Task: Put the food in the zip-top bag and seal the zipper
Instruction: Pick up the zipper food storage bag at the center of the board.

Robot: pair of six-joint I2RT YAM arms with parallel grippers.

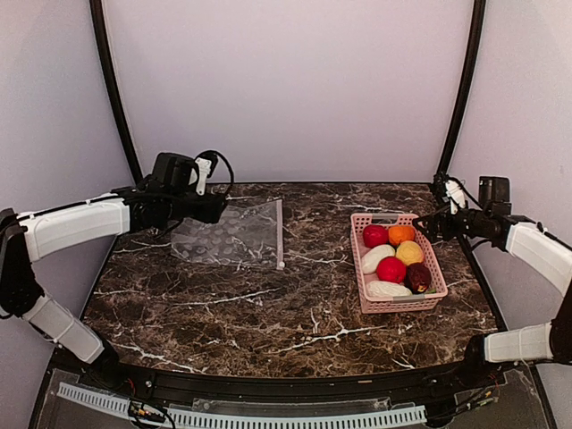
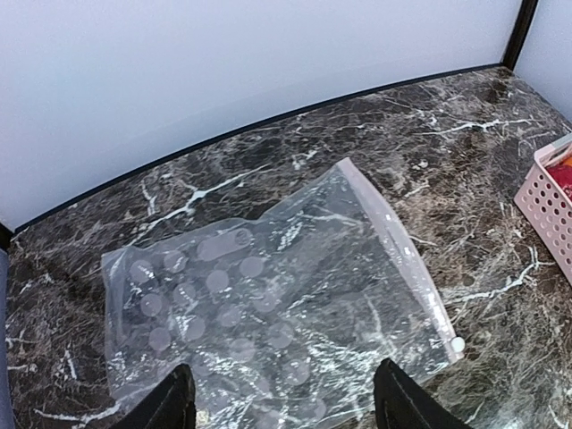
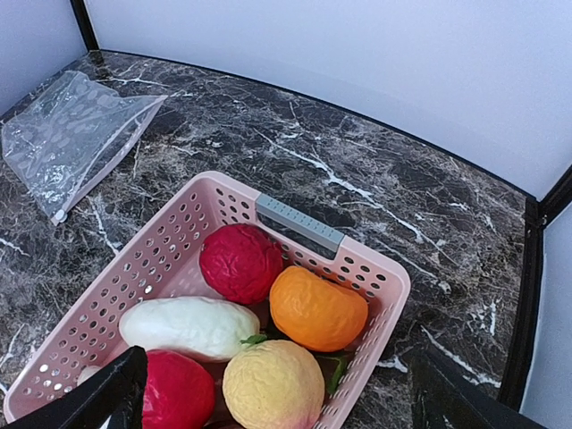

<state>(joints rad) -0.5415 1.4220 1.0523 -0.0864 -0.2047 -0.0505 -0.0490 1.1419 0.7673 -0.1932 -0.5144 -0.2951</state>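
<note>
On the left, the left claw [image 1: 217, 208] hangs over the far left part of the table [image 1: 268, 322] with its two fingers [image 2: 170, 402] spread wide and nothing between them. The clear bag [image 1: 234, 234] lies flat and crinkled on the marble just below and ahead of that claw. In the left wrist view the bag's near edge runs between the two fingertips, but they do not touch the plastic. The bag's zipper [image 1: 280, 234], a pale strip, runs along its right edge, the side turned toward the basket and away from the claw. Right of the bag comes a stretch of bare marble, then the pink basket [image 1: 358, 268], well apart from the bag. All the food sits inside the basket: a red ball [image 1: 375, 236] and an orange piece [image 1: 401, 233] at the far end, a white piece [image 1: 376, 258] and a yellow piece [image 1: 409, 253] in front of them, then a second red ball [image 1: 391, 269] and a dark maroon piece [image 1: 419, 276], and another white piece [image 1: 388, 290] at the near end. On the right, the right claw [image 1: 431, 223] hovers just above the basket's far right corner, spread as wide as it goes and gripping nothing, with the food directly below and ahead of it.
</note>
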